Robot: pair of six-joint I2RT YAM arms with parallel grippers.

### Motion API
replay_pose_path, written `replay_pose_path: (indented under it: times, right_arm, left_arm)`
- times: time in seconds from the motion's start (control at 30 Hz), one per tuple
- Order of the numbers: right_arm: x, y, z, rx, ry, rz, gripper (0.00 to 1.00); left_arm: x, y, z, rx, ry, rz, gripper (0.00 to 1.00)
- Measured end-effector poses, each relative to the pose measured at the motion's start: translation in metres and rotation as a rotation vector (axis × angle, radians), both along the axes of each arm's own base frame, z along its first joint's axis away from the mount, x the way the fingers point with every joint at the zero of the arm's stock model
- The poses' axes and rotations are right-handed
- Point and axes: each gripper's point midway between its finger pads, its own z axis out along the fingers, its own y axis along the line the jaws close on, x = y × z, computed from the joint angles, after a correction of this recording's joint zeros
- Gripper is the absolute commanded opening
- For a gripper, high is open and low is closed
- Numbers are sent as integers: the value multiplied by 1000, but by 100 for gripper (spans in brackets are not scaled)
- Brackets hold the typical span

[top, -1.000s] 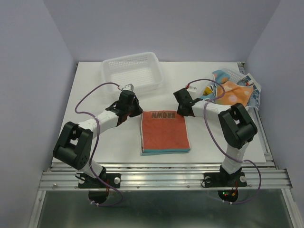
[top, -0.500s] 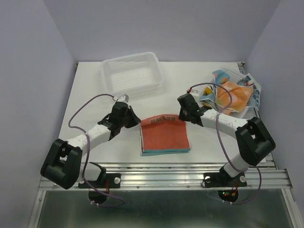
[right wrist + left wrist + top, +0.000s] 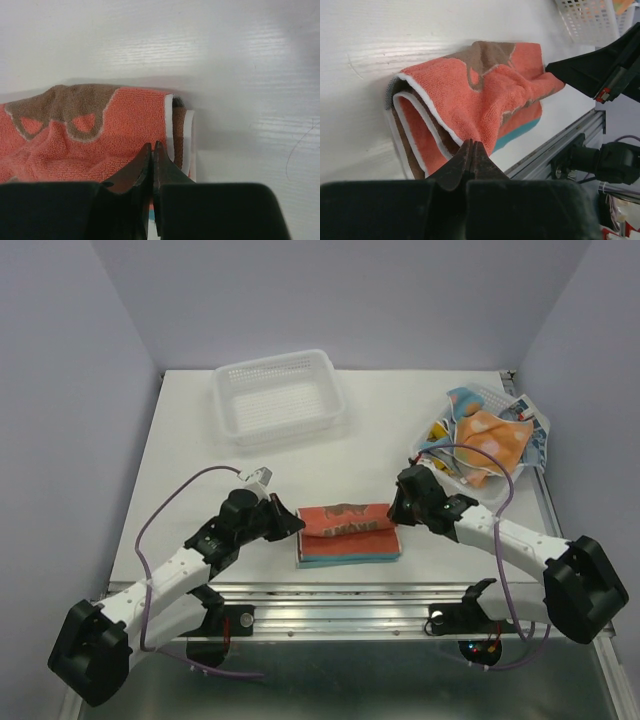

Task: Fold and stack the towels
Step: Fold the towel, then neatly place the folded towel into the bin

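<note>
The red-orange towel [image 3: 345, 520] with brown lettering lies near the front edge of the white bench [image 3: 200, 460], between the two arms. Its far half is lifted and curled over toward the near side. It has a light blue end band, which shows along the near side.

The left gripper [image 3: 291, 523] is at the towel's left end and is clenched on the cloth. In the left wrist view its fingertips [image 3: 472, 150] meet with the folded-over red-orange layer pinched between them, and the white-bordered edge of the towel [image 3: 470, 100] rolls back on itself just beside them. A strip of the light blue end band shows beneath.

The right gripper [image 3: 399, 512] is at the towel's right end and is clamped on the cloth in the same way. In the right wrist view its fingertips [image 3: 152, 152] are pressed together on the red-orange pile [image 3: 100, 135], just beside the white hem.

An empty white basket [image 3: 240, 380] stands at the far left of the bench. A second white basket [image 3: 495, 393] at the far right holds a loose heap that includes an orange dotted towel [image 3: 492, 435].
</note>
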Motion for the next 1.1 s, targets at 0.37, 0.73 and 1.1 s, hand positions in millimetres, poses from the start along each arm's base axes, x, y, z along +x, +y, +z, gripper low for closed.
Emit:
replay_pose_path:
  times: [0.37, 0.73, 1.1]
  right_arm:
    - [-36, -3, 11, 97, 4, 50, 1]
    - [-70, -3, -21, 145, 135, 79, 23]
    - [-80, -13, -19, 128, 134, 80, 100]
  left_arm:
    - [-30, 5, -5, 28, 73, -20, 0]
    - [-57, 16, -40, 104, 214, -30, 4]
    - [-67, 21, -46, 124, 262, -31, 99]
